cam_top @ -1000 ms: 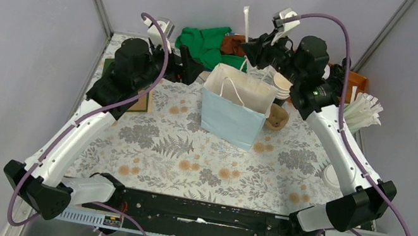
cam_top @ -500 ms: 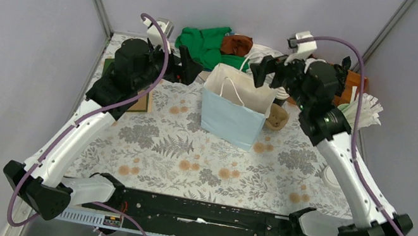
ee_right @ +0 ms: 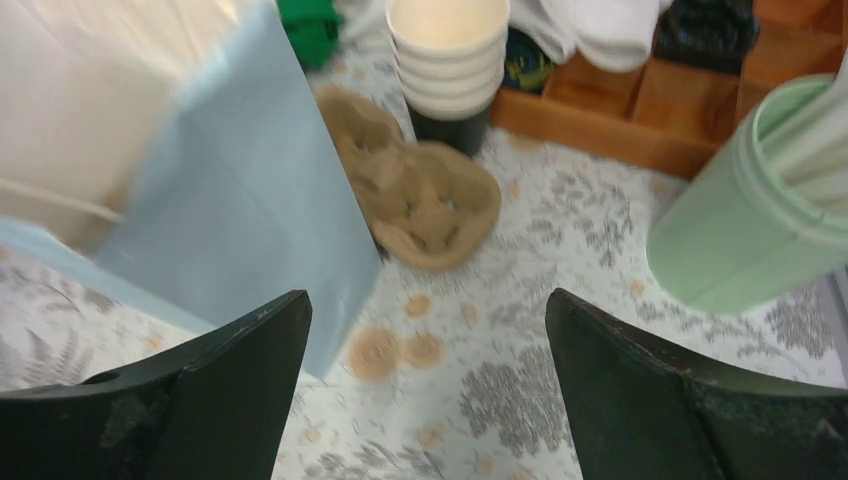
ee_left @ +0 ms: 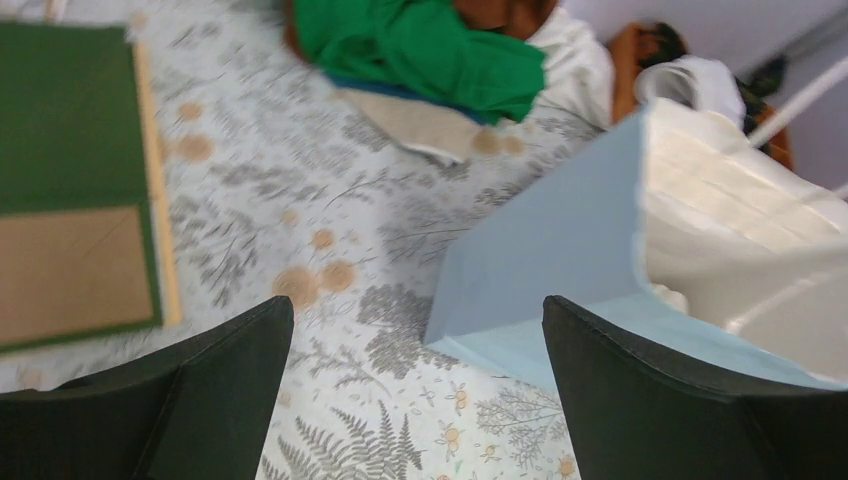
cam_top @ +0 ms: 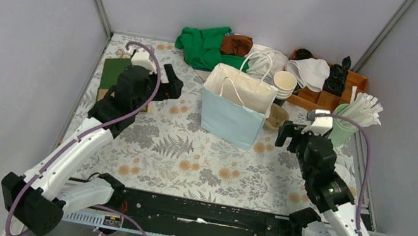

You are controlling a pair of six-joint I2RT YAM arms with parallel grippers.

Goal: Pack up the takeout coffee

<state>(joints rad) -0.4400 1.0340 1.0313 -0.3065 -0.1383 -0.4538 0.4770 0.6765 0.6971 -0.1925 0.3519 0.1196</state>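
The takeout coffee is out of view in every frame. A pale blue paper bag [cam_top: 235, 106] with white handles stands open at the table's middle; what is inside it is hidden. My left gripper [cam_top: 172, 86] hangs open to the left of the bag, and the left wrist view shows the bag's corner [ee_left: 560, 250] just beyond the empty gripper [ee_left: 416, 305]. My right gripper [cam_top: 291, 134] stands open to the bag's right. In the right wrist view the bag's side [ee_right: 260, 190] lies to the left of the empty gripper [ee_right: 428, 296].
A stack of lidless cups [cam_top: 284, 82] and a brown pulp tray [ee_right: 420, 200] sit right of the bag. A green tumbler of straws [cam_top: 344, 123] and a wooden organiser [cam_top: 325, 98] stand at back right. Green cloth [cam_top: 205, 47] lies behind, a green and brown board [ee_left: 70, 200] at left.
My right arm has pulled back from above the bag's mouth to the near right, and its jaws have opened. My left arm has drawn back from the bag's left edge.
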